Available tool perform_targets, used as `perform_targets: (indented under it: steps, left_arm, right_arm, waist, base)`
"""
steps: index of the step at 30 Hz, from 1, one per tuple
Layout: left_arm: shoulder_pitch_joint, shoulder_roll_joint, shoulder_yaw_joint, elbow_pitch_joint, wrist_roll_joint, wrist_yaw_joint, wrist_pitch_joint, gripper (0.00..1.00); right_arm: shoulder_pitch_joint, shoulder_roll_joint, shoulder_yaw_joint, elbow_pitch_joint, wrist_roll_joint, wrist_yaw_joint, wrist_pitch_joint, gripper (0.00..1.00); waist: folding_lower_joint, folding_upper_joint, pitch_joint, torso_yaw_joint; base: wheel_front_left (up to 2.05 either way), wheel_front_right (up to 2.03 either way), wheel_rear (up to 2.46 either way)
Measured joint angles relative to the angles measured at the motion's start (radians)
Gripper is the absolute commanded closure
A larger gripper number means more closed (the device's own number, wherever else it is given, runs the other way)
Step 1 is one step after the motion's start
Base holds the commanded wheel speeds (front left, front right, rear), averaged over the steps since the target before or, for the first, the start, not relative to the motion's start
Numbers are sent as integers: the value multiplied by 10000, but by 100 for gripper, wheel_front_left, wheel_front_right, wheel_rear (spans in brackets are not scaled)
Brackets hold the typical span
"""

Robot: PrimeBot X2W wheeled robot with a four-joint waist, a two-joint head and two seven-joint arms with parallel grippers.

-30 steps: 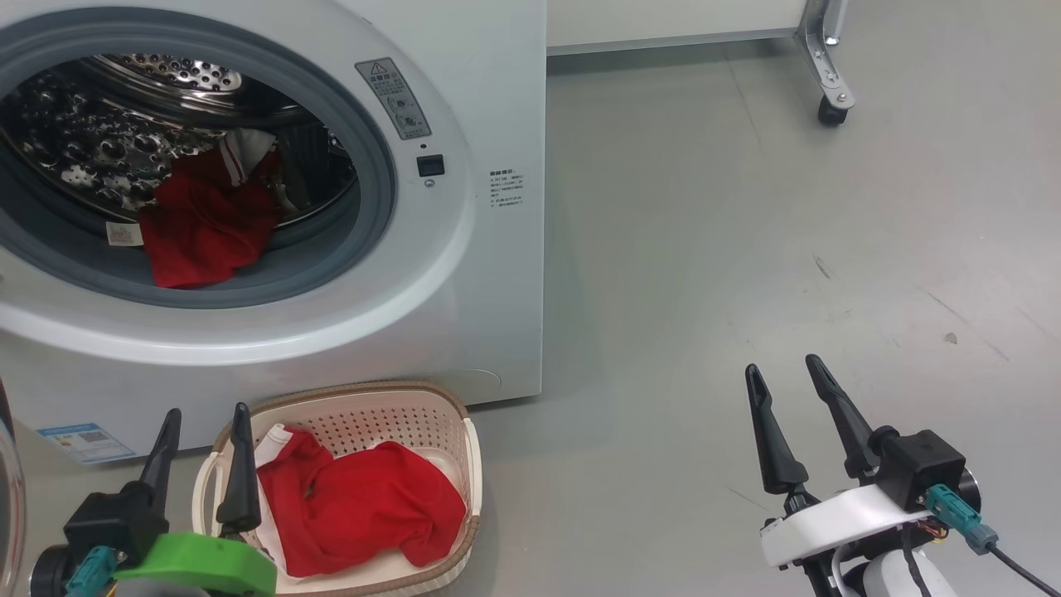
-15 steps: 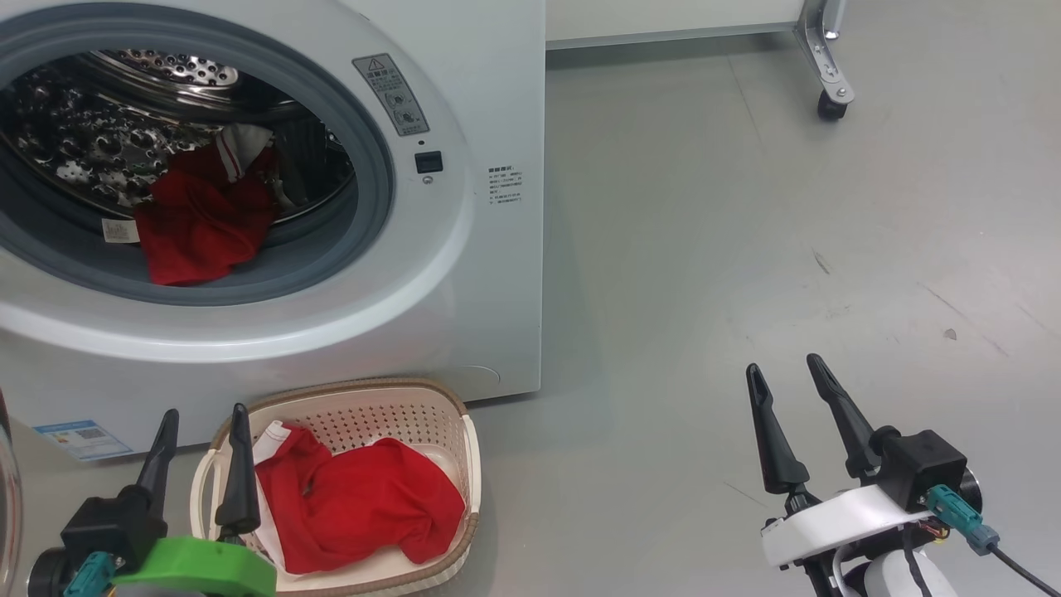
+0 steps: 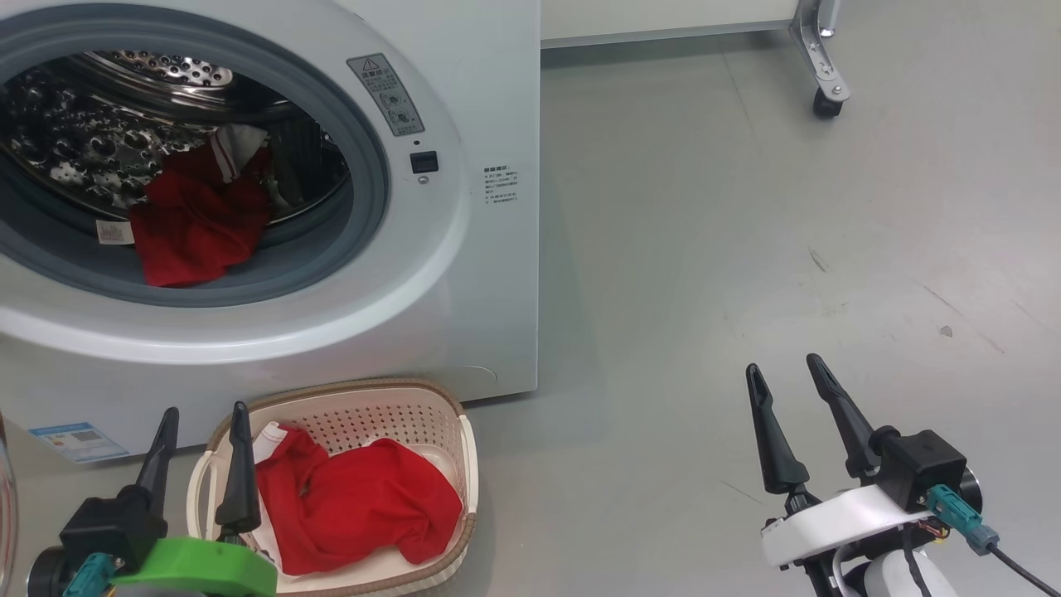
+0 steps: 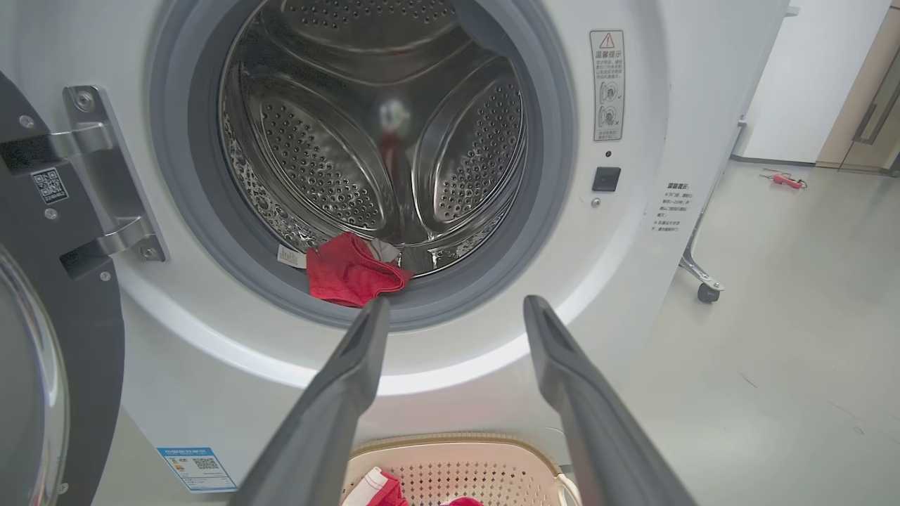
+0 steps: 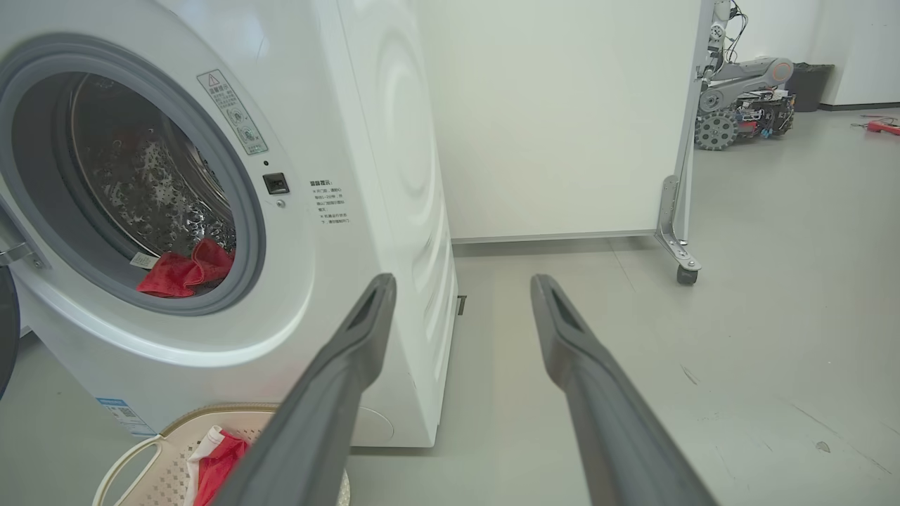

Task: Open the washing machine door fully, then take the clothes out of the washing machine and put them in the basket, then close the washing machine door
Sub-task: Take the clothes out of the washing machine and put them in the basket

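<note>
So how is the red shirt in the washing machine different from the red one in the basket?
The red cloth in the drum sits up inside the washing machine; the red cloth in the basket sits low, by the floor. The drum one droops over the grey seal; the basket one lies crumpled inside the basket. The drum one is not yet out; the basket one is done. Both are bright red with white trim.

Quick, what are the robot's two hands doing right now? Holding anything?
Left gripper: open, holding nothing.
Right gripper: open, holding nothing.
</note>
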Motion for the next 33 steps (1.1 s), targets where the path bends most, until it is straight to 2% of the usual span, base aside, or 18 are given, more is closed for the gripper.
perform_targets:
  steps: [17,26,33]
  left_arm:
    - [7,-4,-48,-291,86,0,0,0]
    - [-117,-4,-35,-305,251,29,0,0]
    - [-1001,221,29,-86,506,247,234,0]
  right_arm:
    - [10,2,25,-194,2,4,0,0]
    - [-9,2,245,-291,4,4,0,0]
    - [-93,2,449,-447,35,4,0,0]
  waist:
    - [0,0,388,-85]
    - [0,0,1079,-201]
    - [0,0,1813,-379]
  base:
    - [0,0,0]
    - [0,0,0]
    - [0,0,0]
